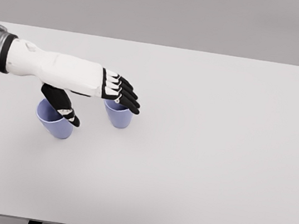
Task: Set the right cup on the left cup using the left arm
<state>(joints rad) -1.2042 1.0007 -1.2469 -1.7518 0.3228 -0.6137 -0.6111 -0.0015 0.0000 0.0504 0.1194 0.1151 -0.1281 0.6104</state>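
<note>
The left hand (98, 96) hovers over the table (216, 156) with fingers spread and holding nothing, the right cup (118, 115) standing just under its fingertips and the left cup (53, 122) beneath its thumb.

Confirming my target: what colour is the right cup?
Light lavender-blue, matching the left cup; right cup shows best in the head view.

My head camera looked down and forward over the white counter (216, 156), taking in its whole width up to the far grey wall (164, 10).
</note>
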